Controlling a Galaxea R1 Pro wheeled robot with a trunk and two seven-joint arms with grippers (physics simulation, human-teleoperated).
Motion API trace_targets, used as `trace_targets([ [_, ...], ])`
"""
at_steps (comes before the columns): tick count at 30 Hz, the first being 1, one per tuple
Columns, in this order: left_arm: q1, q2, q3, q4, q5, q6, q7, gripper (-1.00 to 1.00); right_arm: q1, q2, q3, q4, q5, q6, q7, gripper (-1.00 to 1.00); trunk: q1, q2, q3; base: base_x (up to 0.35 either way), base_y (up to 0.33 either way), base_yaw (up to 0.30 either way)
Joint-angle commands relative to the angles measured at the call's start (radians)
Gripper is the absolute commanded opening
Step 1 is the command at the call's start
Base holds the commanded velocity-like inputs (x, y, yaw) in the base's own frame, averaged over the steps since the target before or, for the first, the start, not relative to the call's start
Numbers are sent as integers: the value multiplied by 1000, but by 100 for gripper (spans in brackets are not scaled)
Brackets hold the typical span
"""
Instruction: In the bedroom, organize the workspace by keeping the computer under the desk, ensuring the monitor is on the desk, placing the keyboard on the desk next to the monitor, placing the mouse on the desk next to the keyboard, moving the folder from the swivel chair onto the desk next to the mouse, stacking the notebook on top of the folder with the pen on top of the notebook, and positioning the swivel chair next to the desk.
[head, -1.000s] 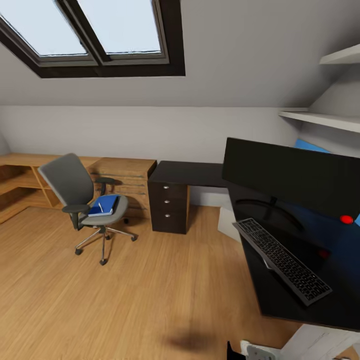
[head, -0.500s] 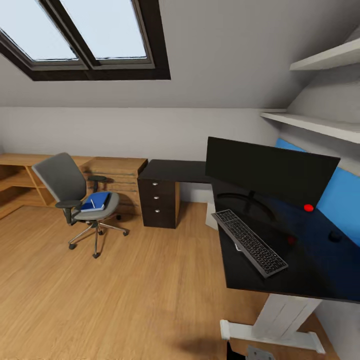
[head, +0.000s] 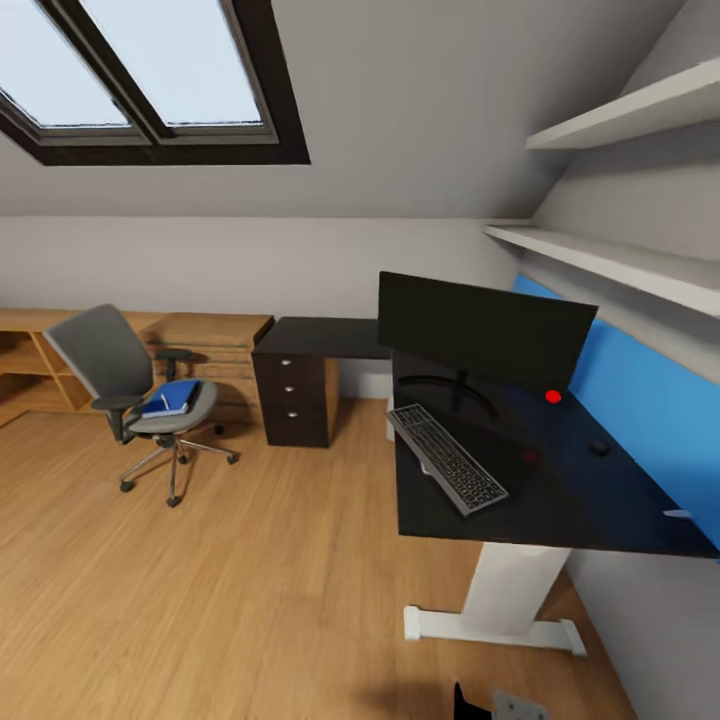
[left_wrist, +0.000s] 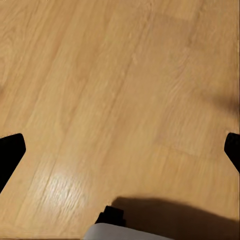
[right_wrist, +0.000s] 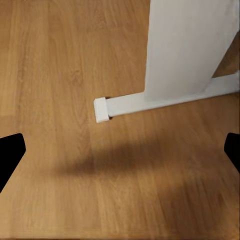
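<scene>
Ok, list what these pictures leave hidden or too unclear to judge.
- Computer: head view, space under the desk is hidden by its top.
- Notebook and pen: too small on the folder, swivel chair.
- Mouse: a tiny dark blob.
- Gripper fingers: all but the tips cut off by both wrist views' edges.

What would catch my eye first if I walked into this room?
Most likely the wide black monitor on the glossy black desk at the right, with the keyboard lying in front of it and a bright blue wall panel behind. Then the grey chair standing apart on the wooden floor at the left, a blue folder on its seat, under a big skylight.
</scene>
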Motion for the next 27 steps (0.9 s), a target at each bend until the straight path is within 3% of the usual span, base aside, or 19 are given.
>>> trace_targets([
  [1,0,1,-5,0,9,-4,2,100,-1,0,0,2,-3,-5,-1,100,0,-1,-1,-131,-126,-237],
  [10,0,1,-5,0,10,-7,-4,100,-1,0,0,3,-3,-5,-1,100,0,-1,-3,-44,-42,-227],
  [22,0,2,-6,-2,8,-8,-8,100,-1,-3,1,-1,-4,-7,-1,100,0,-1,-4,-2,-2,-35],
  [27,0,1,-19,-175,8,12,-8,100,-1,-3,3,-35,-2,-16,-3,100,0,-1,-4,0,0,-2],
])
